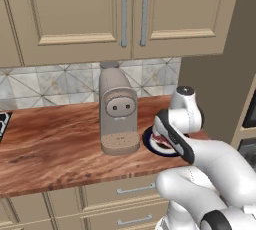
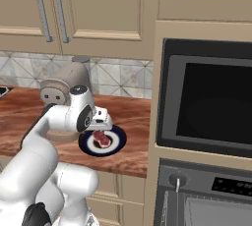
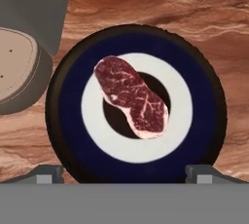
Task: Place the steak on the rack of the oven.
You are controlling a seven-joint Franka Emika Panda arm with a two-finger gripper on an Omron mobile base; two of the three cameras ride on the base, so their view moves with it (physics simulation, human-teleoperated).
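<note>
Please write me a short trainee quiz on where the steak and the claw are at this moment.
1. True or false: the steak lies on the plate.
2. What stands beside the plate? A) coffee machine B) toaster C) kettle
3. Fill in: the claw hovers ___ the steak, fingers apart.

Key: 1 true; 2 A; 3 above.

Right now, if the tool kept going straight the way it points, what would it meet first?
Most likely the steak: the tool points down at it, centred on the plate on the counter. The height above it is hard to judge.
</note>
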